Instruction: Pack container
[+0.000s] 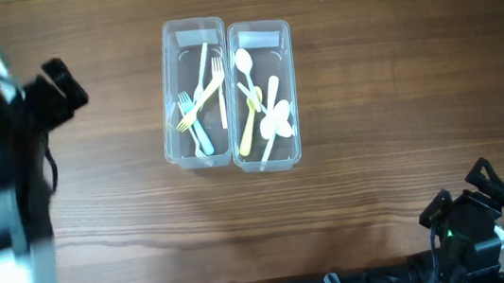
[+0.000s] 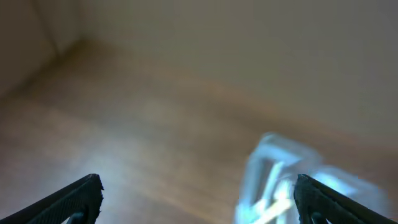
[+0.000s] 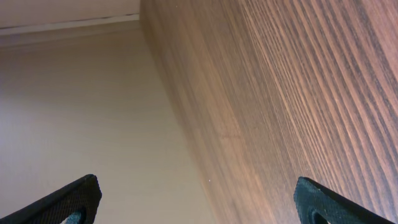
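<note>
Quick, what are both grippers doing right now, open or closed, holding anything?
Left gripper: open, fingers wide apart, holding nothing.
Right gripper: open, fingers wide apart, holding nothing.

I see a matt, wood-grain table (image 1: 380, 175), two clear, glossy plastic containers (image 1: 170, 94) on it, and smooth plastic forks (image 1: 216, 67) and spoons (image 1: 244, 61) lying inside those containers.
</note>
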`<state>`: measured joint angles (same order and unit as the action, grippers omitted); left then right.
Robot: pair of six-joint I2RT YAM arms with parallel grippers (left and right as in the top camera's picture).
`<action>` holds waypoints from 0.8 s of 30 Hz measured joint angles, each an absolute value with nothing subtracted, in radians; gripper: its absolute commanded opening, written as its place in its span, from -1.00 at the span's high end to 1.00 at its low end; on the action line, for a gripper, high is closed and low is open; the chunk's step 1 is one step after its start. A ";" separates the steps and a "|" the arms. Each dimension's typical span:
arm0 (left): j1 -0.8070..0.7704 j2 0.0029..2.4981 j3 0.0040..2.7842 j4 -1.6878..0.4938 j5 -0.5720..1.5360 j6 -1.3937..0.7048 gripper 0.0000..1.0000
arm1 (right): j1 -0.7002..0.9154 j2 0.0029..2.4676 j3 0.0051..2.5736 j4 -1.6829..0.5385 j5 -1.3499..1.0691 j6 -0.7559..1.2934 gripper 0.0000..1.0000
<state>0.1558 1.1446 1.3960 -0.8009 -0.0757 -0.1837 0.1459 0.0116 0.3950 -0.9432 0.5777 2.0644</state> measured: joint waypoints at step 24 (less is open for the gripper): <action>-0.125 0.081 0.332 -0.160 0.021 -0.183 -1.00 | 0.146 0.011 0.395 -0.943 0.578 2.064 -0.99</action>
<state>-0.1246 0.0811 0.3317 -0.1600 0.0208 -0.1833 0.1459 0.0109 0.3950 -0.9432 0.5777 2.0644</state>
